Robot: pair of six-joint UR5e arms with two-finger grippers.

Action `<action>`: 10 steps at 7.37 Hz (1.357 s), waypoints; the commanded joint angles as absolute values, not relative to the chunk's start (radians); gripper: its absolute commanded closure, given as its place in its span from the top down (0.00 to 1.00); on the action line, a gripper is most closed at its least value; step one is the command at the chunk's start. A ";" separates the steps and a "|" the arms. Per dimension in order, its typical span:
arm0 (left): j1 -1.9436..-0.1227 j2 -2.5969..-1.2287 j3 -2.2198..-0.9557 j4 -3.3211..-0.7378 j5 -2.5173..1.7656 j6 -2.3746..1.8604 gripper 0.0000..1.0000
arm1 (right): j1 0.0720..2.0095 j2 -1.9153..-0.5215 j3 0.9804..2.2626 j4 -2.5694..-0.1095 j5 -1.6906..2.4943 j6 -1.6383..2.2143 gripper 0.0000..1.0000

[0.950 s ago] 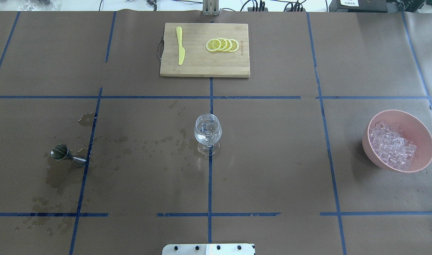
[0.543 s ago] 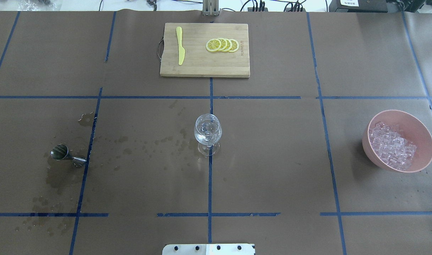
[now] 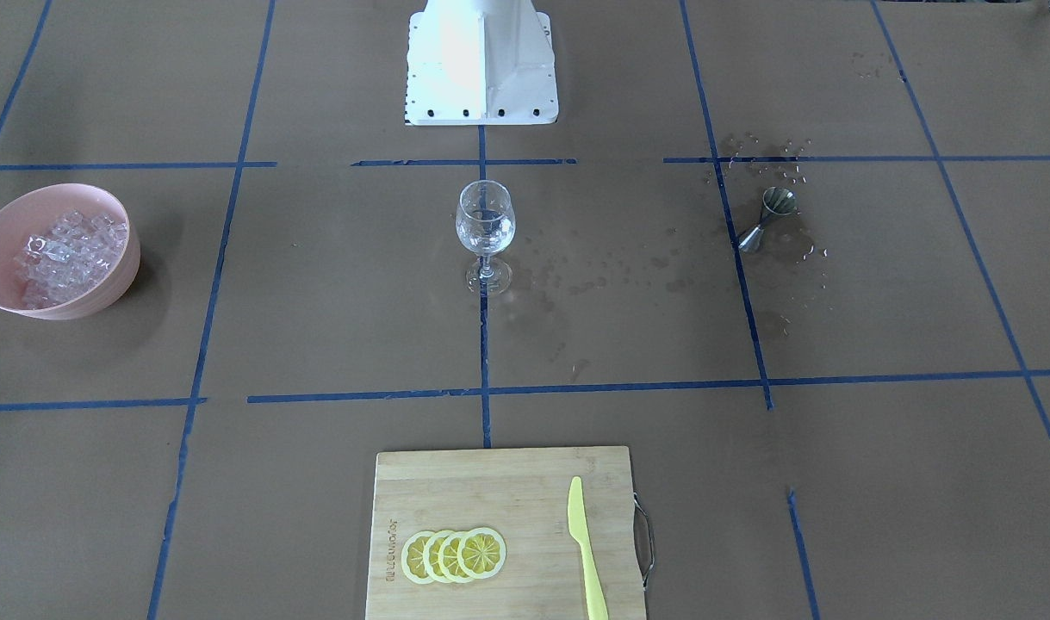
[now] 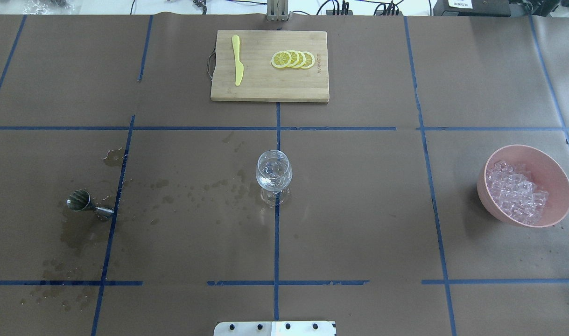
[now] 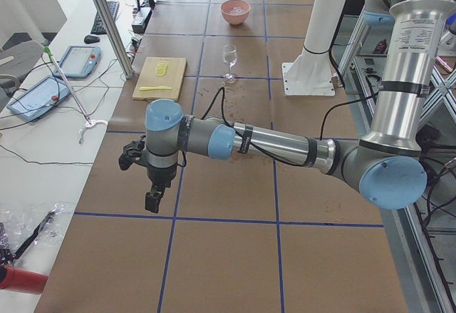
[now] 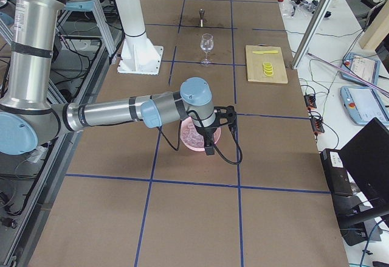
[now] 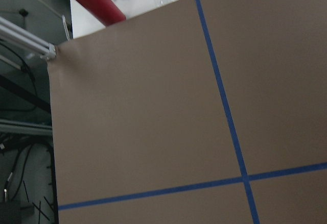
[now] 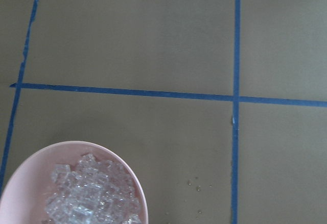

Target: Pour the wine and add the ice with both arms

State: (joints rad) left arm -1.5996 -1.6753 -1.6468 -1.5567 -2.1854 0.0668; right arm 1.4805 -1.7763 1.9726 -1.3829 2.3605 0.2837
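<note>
Overhead exterior shows damp spots [image 4: 205, 186] beside the stemmed glass [image 4: 274, 176], which a sideways nudge may topple; whether left claw [image 5: 152, 202] or right claw [image 6: 209, 149] is open cannot be told.

Left arm [image 5: 274, 142]: forearm extended level, wrist bent, left pincer [image 5: 152, 202] pointing straight down. Right arm [image 6: 109, 114]: forearm likewise level, right pincer [image 6: 209, 148] pointing down. Jaw spacing of both pincers cannot be determined from the side views.
</note>
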 commanded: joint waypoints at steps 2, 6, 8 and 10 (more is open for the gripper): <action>-1.603 -1.600 -1.686 -1.522 -2.335 0.072 1.00 | 1.165 -1.789 1.997 -1.133 2.206 0.700 0.99; -1.600 -1.600 -1.684 -1.551 -2.362 0.072 1.00 | 0.993 -1.792 1.954 -1.115 2.099 0.763 0.88; -1.598 -1.601 -1.684 -1.552 -2.362 0.072 1.00 | 0.905 -1.811 1.944 -1.024 2.022 0.887 0.80; -1.598 -1.601 -1.684 -1.554 -2.364 0.072 1.00 | 0.864 -1.825 1.927 -0.996 1.964 0.917 0.73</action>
State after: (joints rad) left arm -1.5987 -1.6013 -1.6844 -1.5524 -2.3633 0.0721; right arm 0.8897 -1.8161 1.9362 -1.0143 1.9963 0.8939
